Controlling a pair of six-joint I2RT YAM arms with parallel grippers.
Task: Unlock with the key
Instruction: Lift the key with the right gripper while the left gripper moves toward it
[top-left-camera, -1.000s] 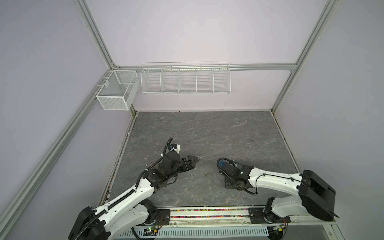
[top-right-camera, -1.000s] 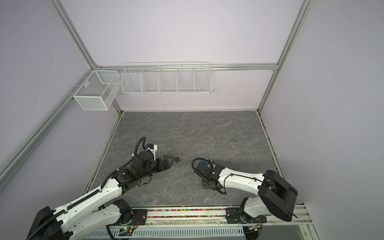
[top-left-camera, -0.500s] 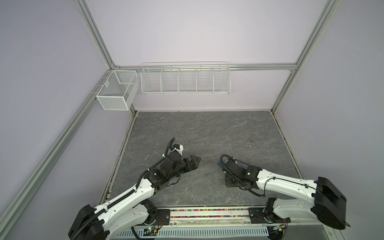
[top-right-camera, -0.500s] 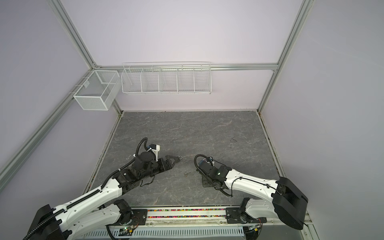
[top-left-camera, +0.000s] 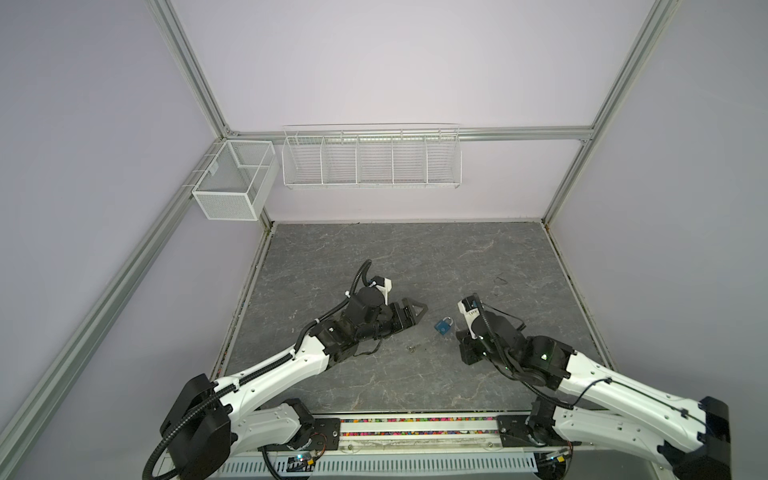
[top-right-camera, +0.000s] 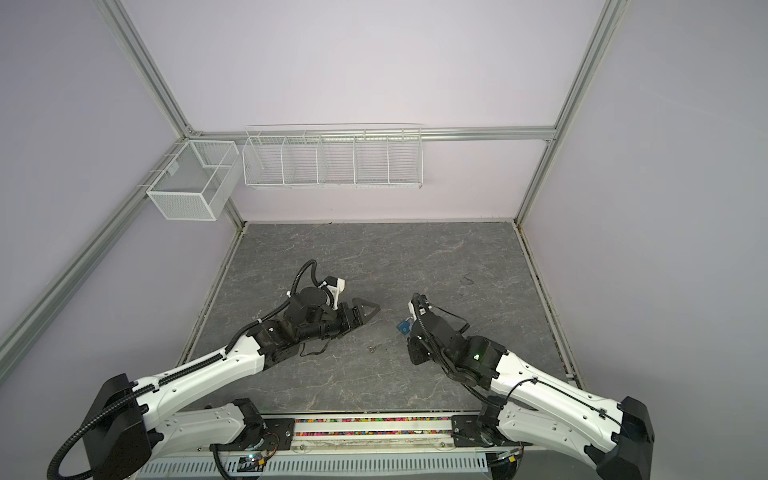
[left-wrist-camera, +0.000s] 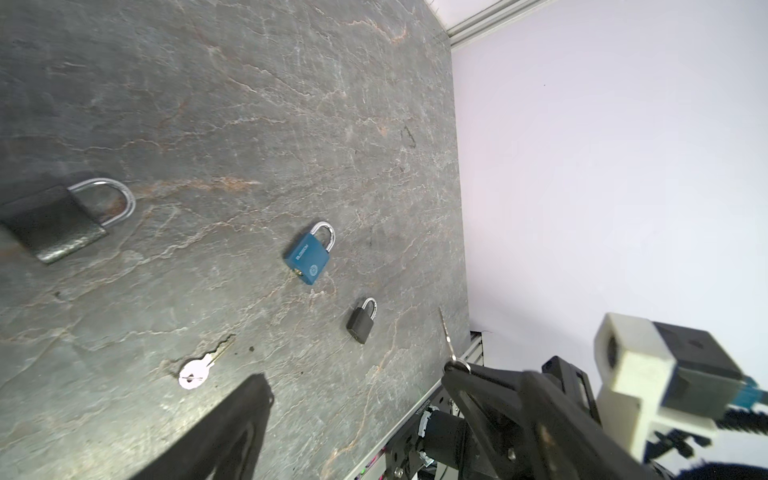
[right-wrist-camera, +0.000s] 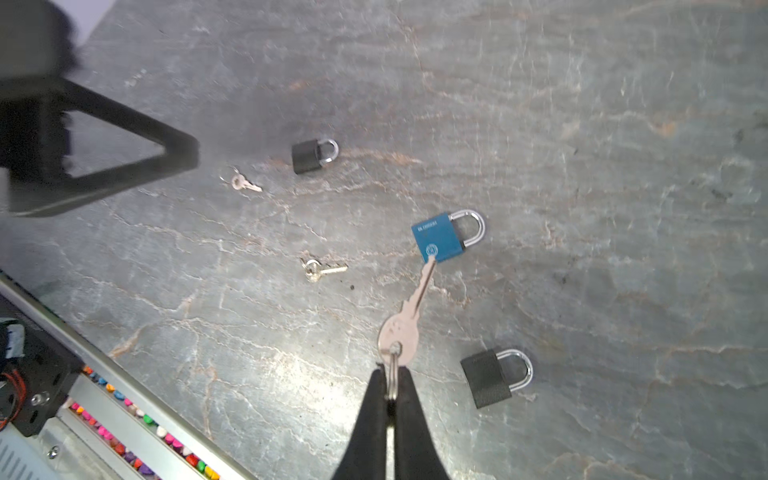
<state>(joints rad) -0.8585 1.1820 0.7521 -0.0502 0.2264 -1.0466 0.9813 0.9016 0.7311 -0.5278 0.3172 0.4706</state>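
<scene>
Since a second ago the left pincer (top-left-camera: 422, 311) has advanced toward 3 o'clock. The right arm has swung its elbow out toward 4 o'clock, uncovering the blue padlock (top-left-camera: 444, 327) that its wrist had hidden. Bearings are read in the top views, with 12 o'clock at the back wall.

Right pincer (right-wrist-camera: 390, 376): clamped on the key ring (right-wrist-camera: 392, 365). The key (right-wrist-camera: 409, 316) projects from it, clear of the tabletop (top-left-camera: 374, 257). In the right wrist view the key tip lines up with the keyhole end of the blue padlock. The left wrist view shows key and padlock apart, with no contact.

Left pincer: fingers spread, nothing between them, tip at about 10 o'clock of the blue padlock.

Blue padlock: flat on the tabletop, shackle seated, between the two pincers. The right pincer stands just beside it at 3 o'clock.

Other items:
- The left-hand black padlock (right-wrist-camera: 309, 156) lies near the left pincer's tip.
- The right-hand black padlock (right-wrist-camera: 488, 378) lies near the right pincer.
- Both black padlocks lie flat with shackles seated.
- A loose key (top-left-camera: 411, 348) rests at 7 o'clock of the blue padlock.
- A second loose key (right-wrist-camera: 245, 183) rests beside the left-hand black padlock.
</scene>
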